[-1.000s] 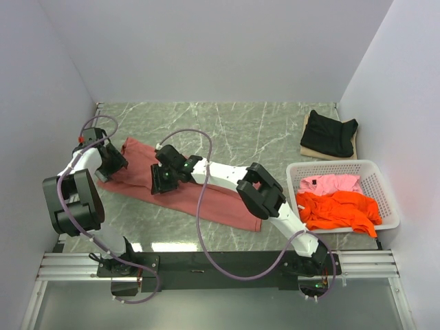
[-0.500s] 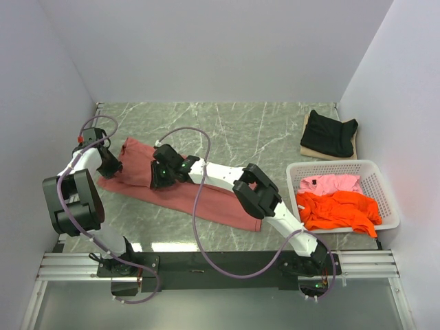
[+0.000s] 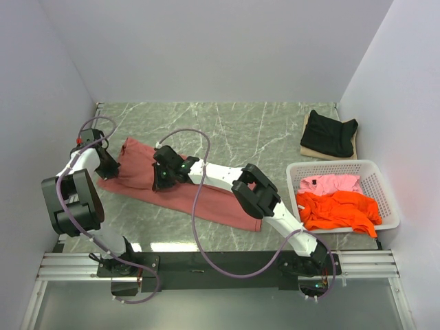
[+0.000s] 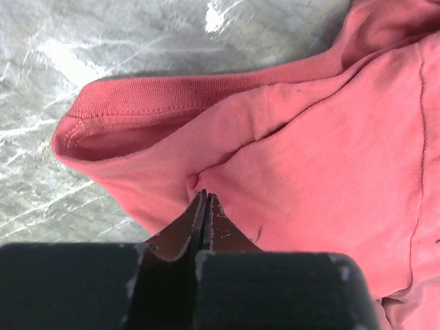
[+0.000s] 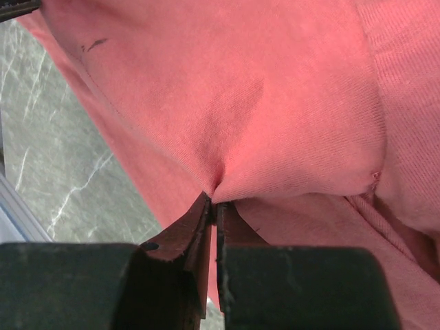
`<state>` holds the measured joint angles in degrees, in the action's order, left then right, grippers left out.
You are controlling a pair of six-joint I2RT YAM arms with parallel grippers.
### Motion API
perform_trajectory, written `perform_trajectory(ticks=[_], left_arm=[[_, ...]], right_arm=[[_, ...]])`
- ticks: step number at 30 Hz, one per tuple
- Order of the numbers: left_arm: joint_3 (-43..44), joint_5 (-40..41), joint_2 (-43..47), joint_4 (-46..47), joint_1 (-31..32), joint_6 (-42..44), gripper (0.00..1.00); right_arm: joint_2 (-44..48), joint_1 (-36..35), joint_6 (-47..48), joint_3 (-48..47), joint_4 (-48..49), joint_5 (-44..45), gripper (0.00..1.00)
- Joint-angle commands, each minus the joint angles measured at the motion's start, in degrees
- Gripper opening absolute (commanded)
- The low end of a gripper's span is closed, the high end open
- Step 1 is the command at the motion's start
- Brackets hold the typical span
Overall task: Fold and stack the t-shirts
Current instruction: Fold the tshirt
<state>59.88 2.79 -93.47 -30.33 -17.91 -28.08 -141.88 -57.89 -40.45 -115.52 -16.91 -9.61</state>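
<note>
Where the brick-red t-shirt (image 3: 206,196) lies spread in a long slanting band across the left and middle of the marble-patterned table (image 3: 240,127), both arms bear down on its upper-left end. The left gripper (image 3: 108,165) sits at the shirt's far left edge. In the left wrist view its jaws are pressed together on a small pucker of the red cloth, just below a ribbed, hemmed opening that gapes toward the left of that frame. The right gripper (image 3: 163,180) is lower on the same garment, a little to the right of the left one. In the right wrist view its jaws are drawn tight on a pinched fold, with creases fanning upward from the tips. Part of the shirt's lower-right end is hidden under the right arm.

At the upper right of the top view a black t-shirt (image 3: 330,132) rests folded on a tan t-shirt. Below it, at the right edge of the table, a white lattice basket (image 3: 375,167) holds a pink t-shirt (image 3: 330,183) at its far side and a crumpled orange t-shirt (image 3: 340,210) at its near side.
</note>
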Motion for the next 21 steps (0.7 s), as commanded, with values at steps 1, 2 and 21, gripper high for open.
perform_trajectory(ticks=[1,2,21], left_arm=[[1.8,-1.8,2.2,-2.0,-0.6,1.0,0.01],[1.4,-1.7,2.8,-2.0,-0.7,1.0,0.09],[-8.8,-3.9,8.8,1.6,-2.8,0.6,0.43]], right_arm=[[2.9,-0.4,-0.2,-1.0,-2.2,-3.0,0.00],[3.1,-0.3,-0.4,-1.0,-2.5,-4.2,0.00],[5.7,-0.5,-1.3,0.7,-5.9,-5.7,0.00]])
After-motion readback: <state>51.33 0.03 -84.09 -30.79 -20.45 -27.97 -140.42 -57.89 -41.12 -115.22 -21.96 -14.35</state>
